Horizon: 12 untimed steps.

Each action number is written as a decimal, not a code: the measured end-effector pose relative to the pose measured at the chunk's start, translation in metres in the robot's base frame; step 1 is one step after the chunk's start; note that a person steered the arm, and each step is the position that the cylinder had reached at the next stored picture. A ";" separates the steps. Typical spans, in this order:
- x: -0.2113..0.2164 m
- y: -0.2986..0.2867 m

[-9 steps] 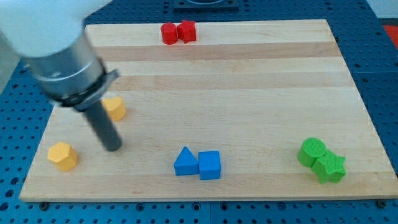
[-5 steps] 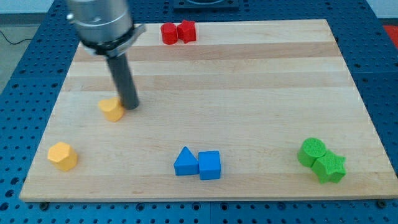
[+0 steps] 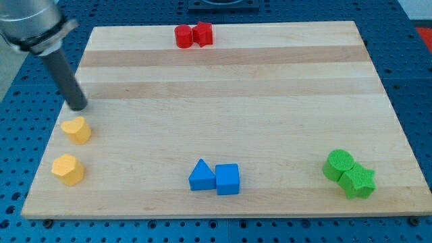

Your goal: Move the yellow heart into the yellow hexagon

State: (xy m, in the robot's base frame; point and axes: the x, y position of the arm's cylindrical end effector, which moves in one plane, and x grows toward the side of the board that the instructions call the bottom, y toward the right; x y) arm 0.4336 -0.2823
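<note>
The yellow heart (image 3: 77,129) lies near the board's left edge, a little above the yellow hexagon (image 3: 68,169), with a small gap between them. My tip (image 3: 79,106) rests on the board just above the heart, close to it but apart. The rod slants up to the view's top left.
Two red blocks (image 3: 194,34) sit together at the view's top. A blue triangle (image 3: 201,175) and blue cube (image 3: 227,179) touch at the bottom middle. A green cylinder (image 3: 338,164) and green star (image 3: 357,181) touch at the bottom right. The wooden board's left edge (image 3: 50,145) is near the heart.
The yellow heart has slid left and down, closer to the yellow hexagon. My tip has moved left, from the heart's right side to above it.
</note>
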 end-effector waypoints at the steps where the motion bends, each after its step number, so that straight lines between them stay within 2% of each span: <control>1: 0.043 -0.003; 2: 0.073 0.008; 3: 0.076 0.007; 5: 0.015 -0.003; 8: 0.091 0.022; 9: 0.083 0.022; 10: 0.035 0.019; 11: 0.019 0.030; 12: 0.033 0.044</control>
